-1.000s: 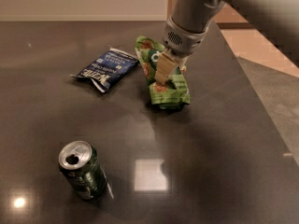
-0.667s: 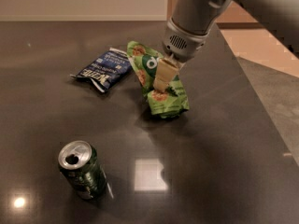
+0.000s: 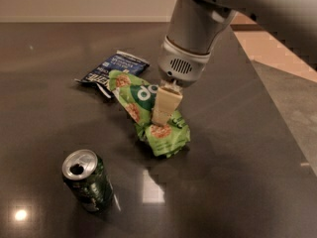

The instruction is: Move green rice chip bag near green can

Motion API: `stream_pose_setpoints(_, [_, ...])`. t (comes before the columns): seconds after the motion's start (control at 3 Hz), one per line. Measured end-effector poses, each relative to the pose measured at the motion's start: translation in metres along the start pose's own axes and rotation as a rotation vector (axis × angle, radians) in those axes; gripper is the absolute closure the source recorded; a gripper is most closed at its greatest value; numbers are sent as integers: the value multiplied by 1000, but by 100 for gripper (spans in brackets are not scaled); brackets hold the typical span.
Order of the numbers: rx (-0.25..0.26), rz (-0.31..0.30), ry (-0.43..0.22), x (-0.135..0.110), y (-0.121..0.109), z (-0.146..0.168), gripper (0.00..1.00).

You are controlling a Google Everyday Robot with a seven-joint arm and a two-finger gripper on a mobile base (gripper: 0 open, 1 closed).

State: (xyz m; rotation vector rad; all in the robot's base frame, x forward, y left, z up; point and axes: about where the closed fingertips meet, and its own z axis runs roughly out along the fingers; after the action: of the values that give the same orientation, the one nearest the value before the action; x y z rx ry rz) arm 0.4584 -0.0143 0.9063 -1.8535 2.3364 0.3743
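The green rice chip bag [image 3: 148, 114] is light green with round tan chips printed on it. It is crumpled and hangs in the middle of the camera view, its lower end at or just above the dark tabletop. My gripper [image 3: 163, 108] comes down from the upper right and is shut on the bag's middle, a cream fingertip [image 3: 166, 105] showing in front of it. The green can [image 3: 86, 180] stands upright at the lower left, silver top with an open tab hole, well apart from the bag.
A dark blue snack bag [image 3: 111, 69] with white lettering lies just behind and left of the green bag. The dark glossy table [image 3: 237, 182] ends at a right edge, with tan floor beyond. Light glare spots sit near the can.
My gripper has moved the green bag toward the front left, closer to the can. The bag has unfolded somewhat. The can and the blue bag have not moved.
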Motion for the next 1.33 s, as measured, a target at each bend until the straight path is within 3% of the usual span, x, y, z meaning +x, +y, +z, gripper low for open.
stream_pose_setpoints(0.33, [-23, -62, 12, -3, 26, 5, 100])
stream_pose_setpoints(0.67, [-29, -86, 20, -4, 40, 9, 84])
stream_pose_setpoints(1.33, [-60, -121, 8, -9, 60, 9, 37])
